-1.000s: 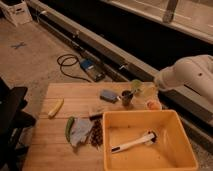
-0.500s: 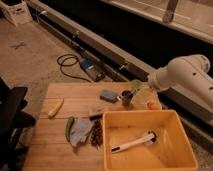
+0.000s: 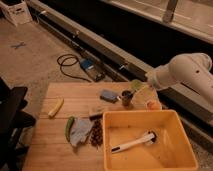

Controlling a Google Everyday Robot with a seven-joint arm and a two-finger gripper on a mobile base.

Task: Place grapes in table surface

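Gripper, jaws spread, empty, over far edge of table surface — grapes at its seven o'clock crowd cloth and yellow bin; descent may snag either.

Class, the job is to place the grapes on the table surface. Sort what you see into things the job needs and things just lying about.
Belongs to the job:
grapes
table surface
end effector, above the table's far side, by the dark cup

Just lying about:
green pepper
grey-blue cloth
banana
yellow bin
blue sponge
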